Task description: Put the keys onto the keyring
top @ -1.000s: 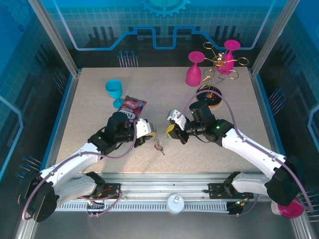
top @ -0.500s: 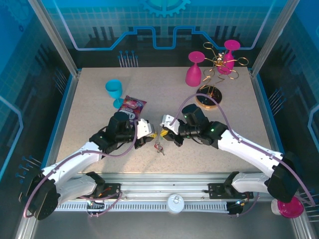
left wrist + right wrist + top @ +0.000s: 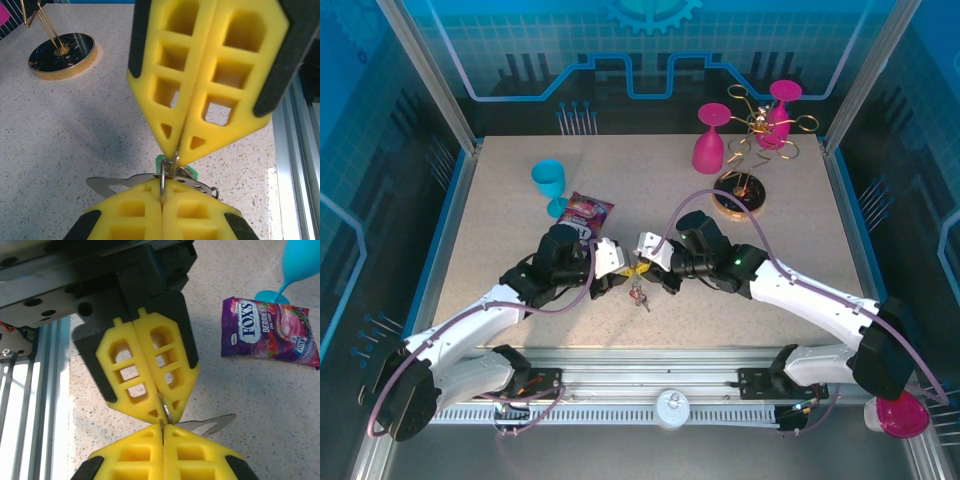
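Top external: both arms reach in to mid-surface, left tool (image 3: 625, 266) and right tool (image 3: 648, 268) meeting nose to nose.
Left tool: shut tight, and by the look of it clamped on the keyring (image 3: 112, 183), whose flat grey band pokes out sideways at its tips.
Right tool: shut too, pinching at its very point what looks like the green key (image 3: 159, 161); only slivers of the tag peek out behind the tip.
Keyring axis: long way lies crosswise to both tools, level with the surface (image 3: 490, 220). It trails left in the left wrist view and right in the right wrist view.
Green key to keyring: touching or as good as, dead ahead of the right tool along its pointing line. Whether it is actually threaded is hidden by the yellow pads.
Red key (image 3: 639, 296): already on the ring, just on the base side of the two tips.
Nearer arm: too close to call for the red key, since it sits between both.
Step, my call: green key being worked onto the ring; red one already on it.
Watch for: tiny key, fat pads, so a slip at the hand-off looks the likely trouble.
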Available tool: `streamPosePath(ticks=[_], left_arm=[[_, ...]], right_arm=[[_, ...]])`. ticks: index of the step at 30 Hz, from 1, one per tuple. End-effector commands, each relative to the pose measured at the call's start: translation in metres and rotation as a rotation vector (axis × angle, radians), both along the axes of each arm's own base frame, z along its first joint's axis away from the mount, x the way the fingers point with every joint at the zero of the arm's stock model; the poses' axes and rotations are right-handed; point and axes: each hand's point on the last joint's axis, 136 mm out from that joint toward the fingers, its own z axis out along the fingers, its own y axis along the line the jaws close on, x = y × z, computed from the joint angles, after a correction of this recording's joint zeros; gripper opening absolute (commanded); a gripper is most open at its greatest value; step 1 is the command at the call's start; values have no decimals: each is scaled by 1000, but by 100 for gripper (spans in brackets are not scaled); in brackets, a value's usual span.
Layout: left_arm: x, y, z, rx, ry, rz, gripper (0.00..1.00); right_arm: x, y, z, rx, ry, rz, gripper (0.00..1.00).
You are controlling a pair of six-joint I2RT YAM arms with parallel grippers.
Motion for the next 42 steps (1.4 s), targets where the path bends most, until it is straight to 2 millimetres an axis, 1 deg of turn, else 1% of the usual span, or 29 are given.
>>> streamPosePath(ticks=[1, 5, 16, 22, 25, 30, 36, 42], left_arm=[[-4, -7, 16, -40, -23, -47, 0], [-5, -7, 15, -37, -21, -50, 0], [-4, -8, 15, -35, 0, -48, 0], [-4, -9, 16, -37, 16, -48, 0], [-5, -9, 17, -43, 11, -54, 0], [-3, -7, 19, -45, -16, -39, 0], [5, -3, 22, -43, -61, 12, 0], [9, -2, 25, -50, -72, 34, 0]], right_arm=[[7, 10, 16, 28, -56, -9, 0], [12, 10, 18, 23, -70, -35, 0], [14, 17, 17, 0, -106, -54, 0], [17, 19, 12, -47, -138, -76, 0], [27, 17, 8, -98, -161, -137, 0], [41, 9, 3, -142, -137, -264, 0], [44, 2, -2, -156, -68, -349, 0], [44, -6, -7, -182, -60, -381, 0]])
